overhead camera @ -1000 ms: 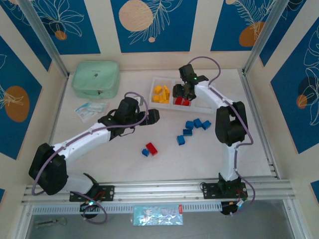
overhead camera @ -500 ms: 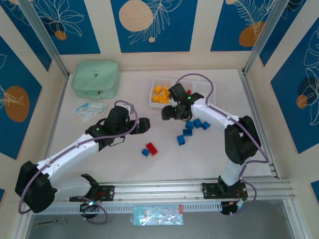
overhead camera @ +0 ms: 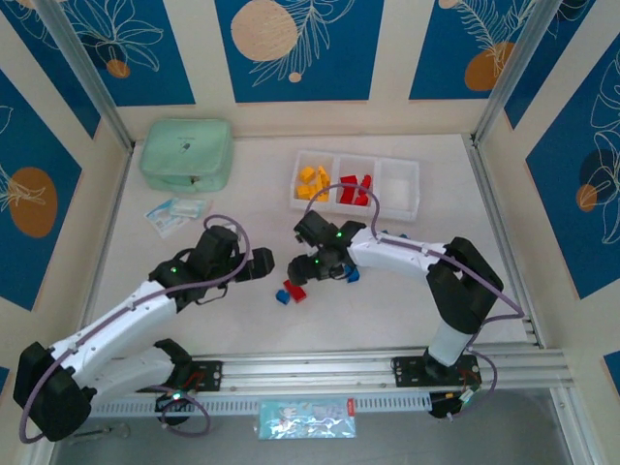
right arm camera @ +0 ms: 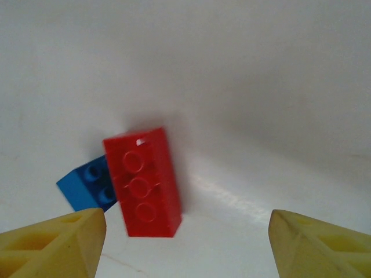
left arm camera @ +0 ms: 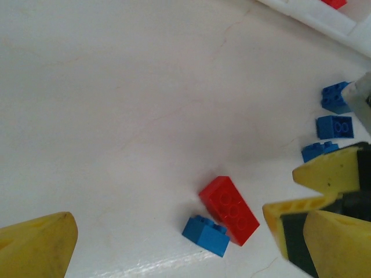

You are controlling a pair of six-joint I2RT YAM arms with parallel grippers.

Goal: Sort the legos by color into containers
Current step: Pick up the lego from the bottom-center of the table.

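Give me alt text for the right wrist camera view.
A red lego brick lies upside down on the white table, a blue brick against its left side. The open right gripper shows yellow fingertips at the lower corners.

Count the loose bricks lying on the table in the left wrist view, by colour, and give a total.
red brick: 1
blue bricks: 4
Total in sight: 5

Your right gripper (right arm camera: 185,227) had free table (right arm camera: 243,81) at twelve o'clock; a blue brick (right arm camera: 87,186) touched the red brick (right arm camera: 145,182) at nine.
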